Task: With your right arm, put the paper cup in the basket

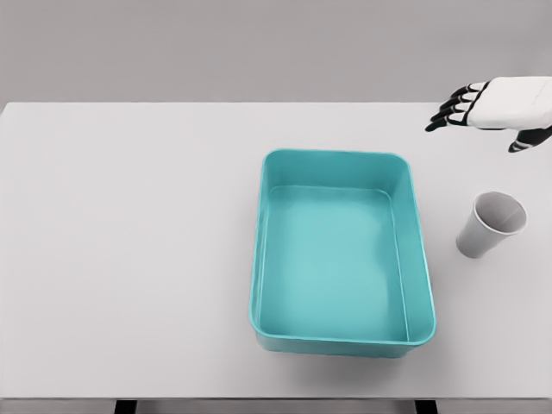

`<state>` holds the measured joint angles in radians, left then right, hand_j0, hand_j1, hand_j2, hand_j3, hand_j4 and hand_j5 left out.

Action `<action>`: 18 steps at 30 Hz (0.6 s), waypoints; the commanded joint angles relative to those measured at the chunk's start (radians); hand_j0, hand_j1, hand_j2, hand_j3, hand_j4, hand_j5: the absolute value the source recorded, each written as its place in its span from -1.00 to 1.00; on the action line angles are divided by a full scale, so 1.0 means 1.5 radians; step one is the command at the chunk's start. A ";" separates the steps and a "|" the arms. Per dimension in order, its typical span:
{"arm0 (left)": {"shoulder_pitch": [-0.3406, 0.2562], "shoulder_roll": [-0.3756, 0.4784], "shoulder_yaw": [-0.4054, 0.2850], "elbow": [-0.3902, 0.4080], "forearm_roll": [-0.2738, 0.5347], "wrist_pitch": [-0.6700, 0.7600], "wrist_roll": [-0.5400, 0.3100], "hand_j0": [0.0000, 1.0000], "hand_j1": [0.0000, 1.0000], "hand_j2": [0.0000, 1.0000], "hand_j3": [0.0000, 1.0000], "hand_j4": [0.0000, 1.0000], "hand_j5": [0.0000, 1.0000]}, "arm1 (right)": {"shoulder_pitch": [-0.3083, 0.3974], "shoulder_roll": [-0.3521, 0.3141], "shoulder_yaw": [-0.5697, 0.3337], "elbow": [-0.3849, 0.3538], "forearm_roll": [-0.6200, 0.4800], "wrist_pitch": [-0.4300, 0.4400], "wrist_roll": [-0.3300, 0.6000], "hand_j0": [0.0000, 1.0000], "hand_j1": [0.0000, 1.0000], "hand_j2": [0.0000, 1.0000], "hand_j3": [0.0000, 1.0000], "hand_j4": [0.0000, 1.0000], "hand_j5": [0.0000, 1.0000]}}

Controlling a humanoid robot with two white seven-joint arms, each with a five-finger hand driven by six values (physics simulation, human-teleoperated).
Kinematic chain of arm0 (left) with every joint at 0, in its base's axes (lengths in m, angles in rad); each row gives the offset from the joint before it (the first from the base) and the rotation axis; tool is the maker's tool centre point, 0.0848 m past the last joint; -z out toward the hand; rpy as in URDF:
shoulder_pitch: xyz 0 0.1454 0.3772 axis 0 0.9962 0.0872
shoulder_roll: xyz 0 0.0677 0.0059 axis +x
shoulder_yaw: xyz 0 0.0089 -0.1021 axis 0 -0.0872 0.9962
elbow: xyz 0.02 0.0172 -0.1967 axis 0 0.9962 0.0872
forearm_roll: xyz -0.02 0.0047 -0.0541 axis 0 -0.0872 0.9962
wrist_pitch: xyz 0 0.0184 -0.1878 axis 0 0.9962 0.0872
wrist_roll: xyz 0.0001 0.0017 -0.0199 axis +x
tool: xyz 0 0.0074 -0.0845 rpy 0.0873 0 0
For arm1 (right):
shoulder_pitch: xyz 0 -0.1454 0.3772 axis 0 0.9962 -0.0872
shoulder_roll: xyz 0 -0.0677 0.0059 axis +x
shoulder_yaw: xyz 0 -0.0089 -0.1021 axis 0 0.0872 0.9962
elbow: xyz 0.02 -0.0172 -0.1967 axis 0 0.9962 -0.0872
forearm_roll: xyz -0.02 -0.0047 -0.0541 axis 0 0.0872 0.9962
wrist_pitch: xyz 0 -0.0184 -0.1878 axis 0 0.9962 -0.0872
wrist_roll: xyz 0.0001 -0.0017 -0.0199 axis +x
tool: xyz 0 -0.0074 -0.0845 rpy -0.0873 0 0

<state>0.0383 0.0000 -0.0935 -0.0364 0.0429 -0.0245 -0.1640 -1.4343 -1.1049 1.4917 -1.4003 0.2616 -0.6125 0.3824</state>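
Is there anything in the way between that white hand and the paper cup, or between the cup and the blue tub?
Nothing visible. Only bare table separates the right hand from the paper cup, and the cup from the empty teal basket beside it.

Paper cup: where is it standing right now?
The paper cup stands upright on the table, right of the teal basket, below the right hand.

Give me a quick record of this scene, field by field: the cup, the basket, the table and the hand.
cup: grey paper cup, upright, on the table, right of the basket, apart from it
basket: teal basket, rectangular, nothing inside it
table: white table
right hand: at the upper right, beyond the cup, fingers relaxed, holding nothing
left hand: not in view
task state: cup not yet grasped
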 commanded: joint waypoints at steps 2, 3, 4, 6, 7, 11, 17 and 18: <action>0.000 0.000 0.000 0.000 0.000 0.000 0.000 1.00 1.00 1.00 1.00 1.00 1.00 | -0.001 -0.002 -0.003 -0.001 -0.003 0.001 0.000 1.00 1.00 1.00 1.00 1.00 1.00; 0.000 0.000 0.000 0.000 0.000 0.000 0.000 1.00 1.00 1.00 1.00 1.00 1.00 | -0.001 -0.006 -0.003 -0.002 -0.003 0.001 0.000 1.00 1.00 1.00 1.00 1.00 1.00; 0.000 0.000 0.000 0.000 0.000 0.000 0.000 1.00 1.00 1.00 1.00 1.00 1.00 | -0.003 -0.016 -0.003 -0.006 -0.004 0.001 0.000 1.00 1.00 1.00 1.00 1.00 1.00; 0.000 0.000 0.000 0.000 0.000 0.000 0.000 1.00 1.00 1.00 1.00 1.00 1.00 | -0.003 -0.035 -0.001 -0.008 -0.006 0.001 0.000 1.00 1.00 1.00 1.00 1.00 1.00; 0.000 0.000 0.000 0.000 0.000 0.000 0.000 1.00 1.00 1.00 1.00 1.00 1.00 | 0.005 -0.051 0.003 -0.009 -0.013 0.001 0.000 1.00 1.00 1.00 1.00 1.00 1.00; 0.000 0.000 0.000 0.001 0.000 0.000 0.000 1.00 1.00 1.00 1.00 1.00 1.00 | 0.026 -0.080 0.001 -0.009 -0.011 0.001 0.000 1.00 1.00 1.00 1.00 1.00 1.00; 0.000 0.000 0.000 0.001 0.000 0.000 0.000 1.00 1.00 1.00 1.00 1.00 1.00 | 0.032 -0.109 0.000 -0.033 -0.009 0.001 0.000 1.00 1.00 1.00 1.00 1.00 1.00; 0.000 0.000 0.000 0.000 0.000 0.000 0.000 1.00 1.00 1.00 1.00 1.00 1.00 | 0.033 -0.110 0.000 -0.043 -0.008 0.001 0.000 1.00 1.00 1.00 1.00 1.00 1.00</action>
<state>0.0383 0.0000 -0.0935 -0.0366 0.0429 -0.0245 -0.1640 -1.3852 -1.2580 1.4935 -1.4455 0.2534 -0.6126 0.3824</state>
